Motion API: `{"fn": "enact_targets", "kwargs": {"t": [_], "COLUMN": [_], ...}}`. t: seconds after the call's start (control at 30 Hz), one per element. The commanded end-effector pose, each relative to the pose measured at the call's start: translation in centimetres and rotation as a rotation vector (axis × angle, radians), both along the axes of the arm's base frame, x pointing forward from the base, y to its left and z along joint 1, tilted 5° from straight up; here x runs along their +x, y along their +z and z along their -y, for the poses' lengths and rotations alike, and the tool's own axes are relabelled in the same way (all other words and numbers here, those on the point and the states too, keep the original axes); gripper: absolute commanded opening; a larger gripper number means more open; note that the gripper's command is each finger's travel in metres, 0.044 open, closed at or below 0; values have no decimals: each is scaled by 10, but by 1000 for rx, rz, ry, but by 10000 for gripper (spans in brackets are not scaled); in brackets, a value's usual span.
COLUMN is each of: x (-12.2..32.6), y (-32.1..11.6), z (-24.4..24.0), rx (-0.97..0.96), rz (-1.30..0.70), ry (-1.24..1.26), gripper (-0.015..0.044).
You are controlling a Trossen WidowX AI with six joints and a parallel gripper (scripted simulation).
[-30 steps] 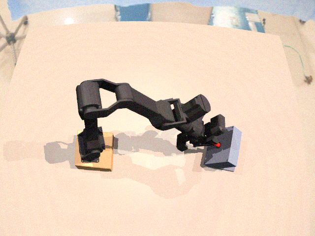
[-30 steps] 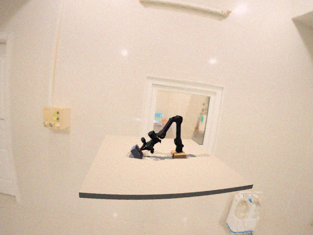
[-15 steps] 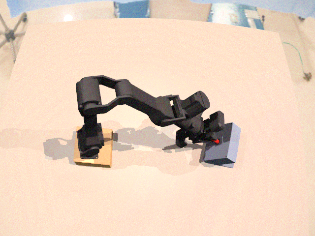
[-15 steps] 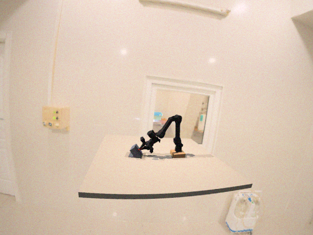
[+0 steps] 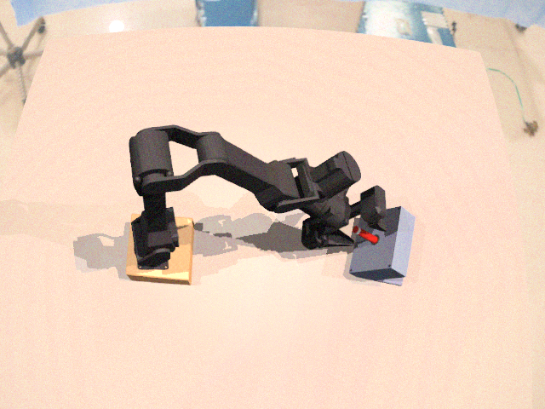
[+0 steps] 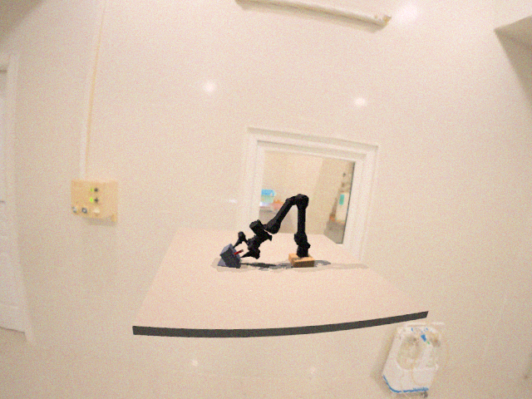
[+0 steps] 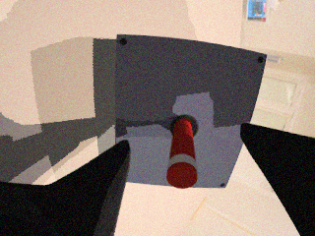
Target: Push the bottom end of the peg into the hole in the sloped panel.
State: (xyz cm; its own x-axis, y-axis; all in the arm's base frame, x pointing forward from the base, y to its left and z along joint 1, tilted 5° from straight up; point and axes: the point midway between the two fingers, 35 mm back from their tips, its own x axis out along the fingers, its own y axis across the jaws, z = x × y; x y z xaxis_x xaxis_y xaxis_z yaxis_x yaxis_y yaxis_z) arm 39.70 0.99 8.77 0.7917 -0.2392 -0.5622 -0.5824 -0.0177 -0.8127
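The red round peg [image 5: 370, 236] [image 6: 238, 252] [image 7: 182, 145], with a grey band near its outer end, stands out of the hole [image 7: 195, 127] in the blue-grey sloped panel [image 5: 374, 259] [image 6: 229, 258] [image 7: 148, 84]. Its lower end is inside the hole and hidden, so its depth cannot be seen. It looks roughly square to the face. My gripper [image 5: 367, 234] [image 6: 238, 251] [image 7: 185, 138] is open, with one finger on each side of the peg and a visible gap to both in the wrist view. The fingertips are close to the panel's face.
The arm's base stands on an orange-yellow block [image 5: 182, 246] [image 6: 302, 261], across the table [image 5: 264, 343] [image 6: 274, 296] from the panel. The arm arches over the space between them. Small dark screws mark the panel's corners.
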Motion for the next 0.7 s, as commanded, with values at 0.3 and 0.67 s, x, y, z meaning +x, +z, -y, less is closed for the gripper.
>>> {"fn": "enact_targets", "kwargs": {"t": [0.3, 0.67], "x": [-11, -20], "y": [10, 18], "z": [-5, -9], "rx": [0, 1], "rz": [3, 4], "ry": [-1, 0], "gripper": [440, 440]}}
